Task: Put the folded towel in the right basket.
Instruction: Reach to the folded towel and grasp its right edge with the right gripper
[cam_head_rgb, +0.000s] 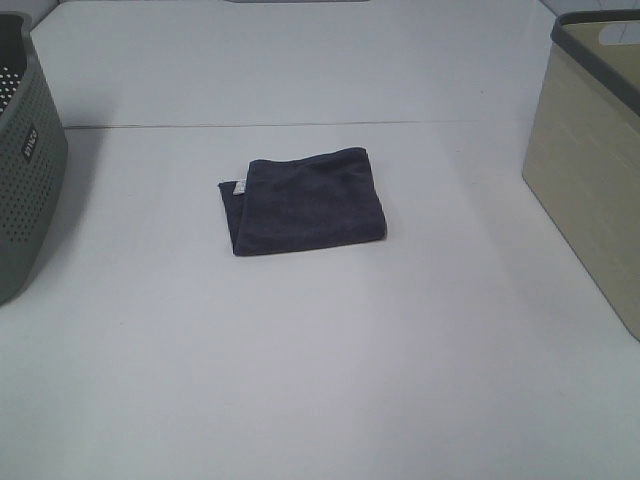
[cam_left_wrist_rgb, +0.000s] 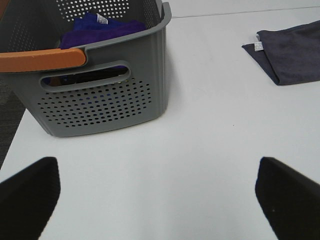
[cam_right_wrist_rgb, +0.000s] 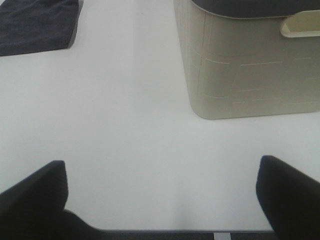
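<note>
Exterior high view has the folded towel (cam_head_rgb: 305, 200) lying flat on the white table (cam_head_rgb: 300, 390), untouched. The right basket (cam_head_rgb: 590, 170), beige and tall-walled, stands well apart from the towel on one side, and a grey perforated basket (cam_head_rgb: 25, 170) stands well apart on the other. Both the left gripper (cam_left_wrist_rgb: 157, 200) and the right gripper (cam_right_wrist_rgb: 160, 200) are spread wide and empty, each well short of the towel. A pinch that catches only the top layer would probably let the towel fall open on the lift. A low carry could drag it against the right basket's dark rim. Neither arm appears in the exterior view, both baskets are cut off by the frame edges, and the right basket's inside is hidden.
</note>
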